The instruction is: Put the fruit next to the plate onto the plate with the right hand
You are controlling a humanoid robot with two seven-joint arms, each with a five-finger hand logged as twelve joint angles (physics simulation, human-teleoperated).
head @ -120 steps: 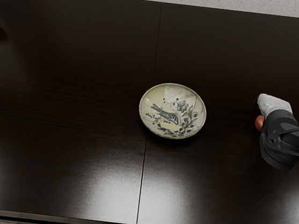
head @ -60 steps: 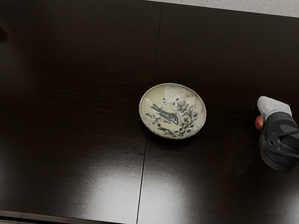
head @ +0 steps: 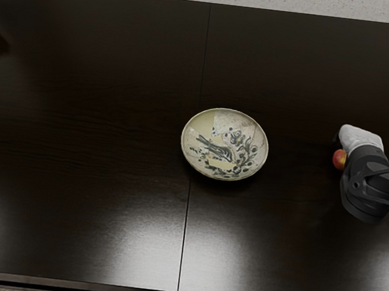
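Dark glossy table (head: pixel 79 174), crossed front to back by one seam (head: pixel 183 242). Painted plate (head: pixel 225 144) is laid across the seam, mostly to its right. Fruit (head: pixel 338 159) is noted well right, mostly hidden.

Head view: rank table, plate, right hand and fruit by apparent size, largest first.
1. table
2. plate
3. right hand, though it may sit nearer the camera
4. fruit, mostly hidden under the hand, so its true size is unsure
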